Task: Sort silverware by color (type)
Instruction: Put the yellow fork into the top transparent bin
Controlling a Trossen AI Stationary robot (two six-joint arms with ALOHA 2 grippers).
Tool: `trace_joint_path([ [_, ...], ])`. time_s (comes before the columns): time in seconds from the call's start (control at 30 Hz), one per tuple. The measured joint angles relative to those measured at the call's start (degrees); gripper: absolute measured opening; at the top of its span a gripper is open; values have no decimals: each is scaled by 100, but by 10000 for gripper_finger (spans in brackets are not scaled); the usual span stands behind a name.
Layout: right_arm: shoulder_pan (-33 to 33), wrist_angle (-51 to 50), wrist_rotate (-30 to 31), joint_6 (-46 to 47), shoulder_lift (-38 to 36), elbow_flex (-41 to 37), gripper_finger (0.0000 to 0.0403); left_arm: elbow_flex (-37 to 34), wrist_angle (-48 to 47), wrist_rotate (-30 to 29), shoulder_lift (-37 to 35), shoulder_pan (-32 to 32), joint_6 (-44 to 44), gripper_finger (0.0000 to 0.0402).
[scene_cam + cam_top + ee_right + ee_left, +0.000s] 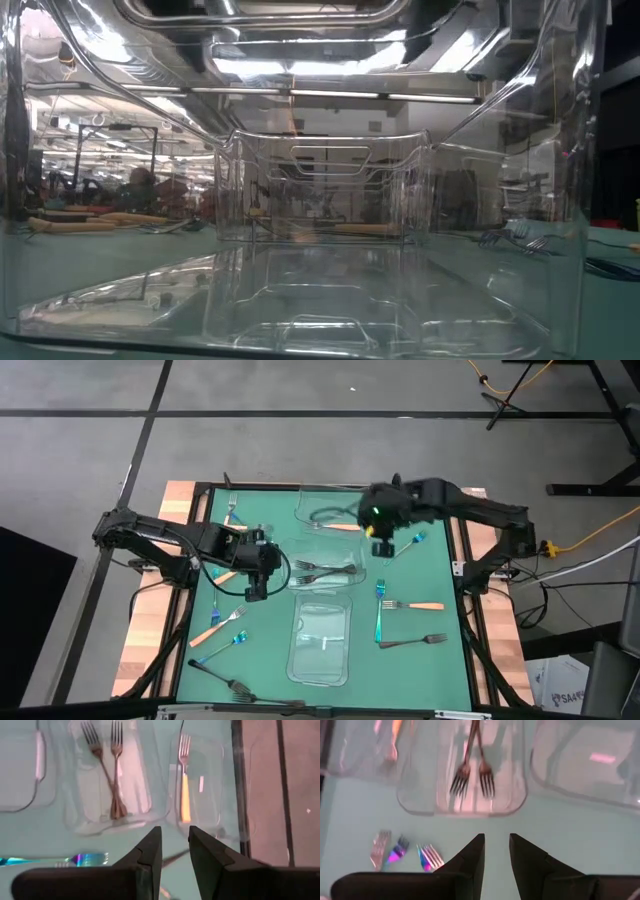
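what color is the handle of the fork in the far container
Orange handle, on a silver fork; right wrist view shows it best.

Green mat [265, 650] covering the tabletop [150, 630], with wooden margins at both side edges. Three clear plastic containers: far edge [322, 510], centre [325, 578], near edge [320, 645]. Yellow cable [600, 530] on the floor.

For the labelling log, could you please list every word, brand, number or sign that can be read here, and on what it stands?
"SAMS...": only these letters read, on the white box on the floor right of the table; the rest is cut off and too small.
Forks, clear containers, green mat, both arms: no text visible.
Room behind the table in the low view: nothing legible.
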Motion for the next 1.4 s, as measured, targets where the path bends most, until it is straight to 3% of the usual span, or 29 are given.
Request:
trace_joint_path([
  [0.3,1171,658,1344,1378,-1195,-1829,88,-1156,140,1,7,32,-492,84],
  [0.57,1676,2104,1436,2365,-1950,-3503,88,-1981,566,1,0,188,-923,84],
  [0.77,1843,3395,1338,2517,-2007,-4442,88,-2617,1116,5,0,395,-938,84],
  [1.0,1835,4411,1177,2512,-1985,-4928,88,-2956,1201,-2,0,829,-945,84],
  [1.4,1835,4438,1025,2509,-1985,-4939,88,-3538,1930,-28,0,1732,-897,84],
])
